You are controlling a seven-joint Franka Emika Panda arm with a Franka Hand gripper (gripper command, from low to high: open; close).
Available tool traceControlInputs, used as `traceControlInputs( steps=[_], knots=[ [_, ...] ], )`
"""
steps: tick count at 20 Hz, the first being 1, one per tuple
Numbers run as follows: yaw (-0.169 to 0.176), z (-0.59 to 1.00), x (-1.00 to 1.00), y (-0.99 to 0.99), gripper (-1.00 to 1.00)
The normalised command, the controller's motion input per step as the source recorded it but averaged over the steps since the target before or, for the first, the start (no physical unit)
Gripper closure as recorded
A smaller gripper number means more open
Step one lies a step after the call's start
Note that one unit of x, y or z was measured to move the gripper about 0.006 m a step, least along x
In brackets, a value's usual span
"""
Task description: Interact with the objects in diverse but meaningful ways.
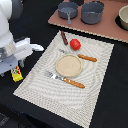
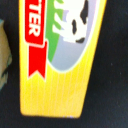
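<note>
Hovered low at the frame's left edge, gripper (image 1: 16,66) directly over the yellow packet (image 1: 17,74) on the black tabletop (image 1: 112,95), probably lining up a grasp; jaws open. Farther up, lay beyond the tan plate (image 1: 68,65) on the mat (image 1: 95,85): red ball (image 1: 75,44) and brown stick (image 1: 64,37), untouched.

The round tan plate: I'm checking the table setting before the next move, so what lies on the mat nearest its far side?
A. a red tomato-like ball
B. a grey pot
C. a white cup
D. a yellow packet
A. In the exterior view the red tomato-like ball sits on the striped mat just beyond the round tan plate, while the grey pots stand off the mat on the brown board.
</note>
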Motion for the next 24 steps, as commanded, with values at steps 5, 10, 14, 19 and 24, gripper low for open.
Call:
traceControlInputs(
  steps=[5, 10, 14, 19, 24],
  knots=[
    [0.0, -0.41, -0.04, -0.11, 1.0],
    [0.0, -0.41, -0.02, -0.1, 1.0],
    [0.0, -0.29, 0.0, -0.07, 1.0],
    [0.001, 0.57, 0.0, 0.07, 1.0],
    [0.0, 0.99, 0.22, 0.07, 1.0]
  ],
)
